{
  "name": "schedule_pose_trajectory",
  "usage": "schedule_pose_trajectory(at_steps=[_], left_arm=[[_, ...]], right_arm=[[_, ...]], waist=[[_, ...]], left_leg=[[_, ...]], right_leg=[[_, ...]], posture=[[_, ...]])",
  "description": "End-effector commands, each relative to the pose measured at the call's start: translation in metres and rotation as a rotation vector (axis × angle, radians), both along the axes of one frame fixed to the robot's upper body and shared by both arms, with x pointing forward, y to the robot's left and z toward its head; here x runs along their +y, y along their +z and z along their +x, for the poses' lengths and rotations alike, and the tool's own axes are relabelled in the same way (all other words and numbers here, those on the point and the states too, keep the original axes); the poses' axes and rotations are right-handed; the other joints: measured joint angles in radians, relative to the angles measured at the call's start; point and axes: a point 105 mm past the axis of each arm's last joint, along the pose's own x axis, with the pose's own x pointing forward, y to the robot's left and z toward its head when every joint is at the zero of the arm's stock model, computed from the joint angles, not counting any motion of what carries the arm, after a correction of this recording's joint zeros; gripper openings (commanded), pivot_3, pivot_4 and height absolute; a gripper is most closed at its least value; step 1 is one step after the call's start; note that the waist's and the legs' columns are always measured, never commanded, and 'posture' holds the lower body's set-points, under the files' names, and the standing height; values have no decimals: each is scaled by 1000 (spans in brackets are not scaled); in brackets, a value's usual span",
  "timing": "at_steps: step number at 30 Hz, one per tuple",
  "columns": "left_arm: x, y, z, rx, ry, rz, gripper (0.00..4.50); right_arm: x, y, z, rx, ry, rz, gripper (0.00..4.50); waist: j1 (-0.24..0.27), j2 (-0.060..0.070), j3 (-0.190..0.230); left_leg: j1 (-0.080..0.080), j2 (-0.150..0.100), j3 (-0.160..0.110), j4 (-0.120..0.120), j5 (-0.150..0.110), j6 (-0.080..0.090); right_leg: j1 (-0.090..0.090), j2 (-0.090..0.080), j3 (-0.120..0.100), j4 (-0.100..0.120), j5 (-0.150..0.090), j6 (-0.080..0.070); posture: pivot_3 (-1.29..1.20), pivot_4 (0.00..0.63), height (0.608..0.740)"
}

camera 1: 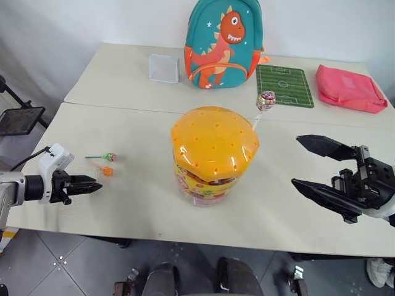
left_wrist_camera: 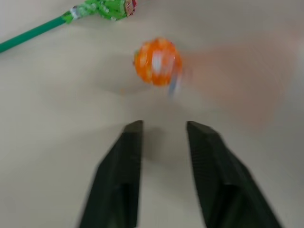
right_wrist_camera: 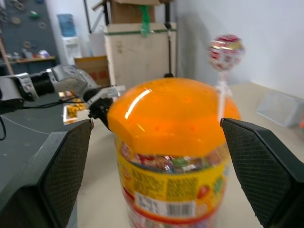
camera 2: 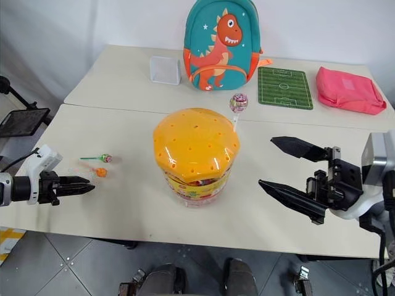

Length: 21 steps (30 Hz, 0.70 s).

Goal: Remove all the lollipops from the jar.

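On the bench (camera 1: pixel 123 209), the jar (camera 1: pixel 213 154) stands between both arms with 1 lollipop (camera 1: pixel 266 100) on a white stick still planted in its orange lid, so 2 of 3 look done. The green lollipop (camera 1: pixel 109 157) and orange lollipop (camera 1: pixel 106 171) lie side by side just ahead of the left gripper (camera 1: pixel 92 186), its jaws slightly parted and empty. The right gripper (camera 1: pixel 302 161) is spread wide beside the jar; next it likely must pinch that thin stick. Behind sit a dinosaur backpack (camera 1: pixel 223 43), pink pouch (camera 1: pixel 349 88), green mat (camera 1: pixel 284 86) and clear box (camera 1: pixel 163 68), none blocking.
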Motion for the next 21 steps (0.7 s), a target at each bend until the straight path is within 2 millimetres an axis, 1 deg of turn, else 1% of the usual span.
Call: schedule_pose_trajectory(at_steps=[1,3,4,5,6,7,8,11,13,14,16,18,21], left_arm=[[5,21,2,-67,9,-12,2716],[6,25,-1,-71,-9,-18,3335],[6,30,-7,-56,-44,-42,3658],[11,44,-14,-63,-69,-67,3925],[14,55,-19,-70,-87,-84,3925],[12,66,-25,-115,-168,-86,3925],[4,81,-26,-176,-213,-157,3925],[-31,129,-23,-416,-335,-437,3925],[-47,149,-26,-514,-395,-543,3925],[-53,155,-28,-543,-420,-586,3925],[-66,160,-33,-567,-462,-642,3925],[-76,157,-36,-587,-488,-629,3925],[-85,153,-38,-665,-529,-605,3925]], right_arm=[[-4,7,-4,-14,-15,-4,4500],[-6,6,-3,-1,-30,-11,4500],[-7,3,-2,28,-35,-27,4500],[-10,5,5,80,-59,-25,4500],[-13,6,10,116,-77,-24,4500],[-13,8,13,127,-86,-30,4500],[-12,9,16,127,-85,-38,4500],[-6,9,19,124,-52,-55,4500],[-1,12,23,114,-40,-33,4500],[2,15,25,112,-34,-14,4500],[7,17,30,113,-28,2,4500],[13,17,33,104,-9,-8,4500],[21,20,40,93,17,5,4500]], waist=[[1,0,0],[3,0,0],[3,0,0],[1,0,0],[0,0,0],[-3,0,0],[-3,0,0],[8,3,0],[10,3,-1],[6,3,-1],[1,2,-1],[-7,2,-1],[-19,2,-1]], left_leg=[[0,0,0,0,0,0],[0,0,0,0,0,0],[0,0,0,0,0,0],[0,0,0,0,0,0],[0,0,1,0,0,0],[-1,0,2,0,0,0],[0,1,2,0,0,0],[0,1,2,0,0,0],[-1,0,-1,2,0,0],[-1,0,-1,2,0,0],[-1,0,-1,3,0,0],[-1,0,-1,3,-1,-1],[-1,1,-1,2,-1,-1]], right_leg=[[0,0,0,0,0,0],[0,0,0,0,0,0],[0,0,0,0,0,0],[0,0,0,0,0,0],[-1,0,1,0,0,0],[-1,0,1,0,0,0],[-2,0,1,0,0,-1],[-1,0,1,0,0,-1],[0,-1,1,1,0,0],[0,-1,1,1,0,0],[0,0,1,1,0,0],[0,0,2,1,0,0],[0,1,1,1,0,0]], posture=[[0,150,740],[0,150,740],[0,150,740],[0,150,740],[0,150,740],[0,150,740],[0,150,740],[0,150,740],[0,150,740],[0,150,740],[0,150,740],[0,150,740],[0,150,740]])
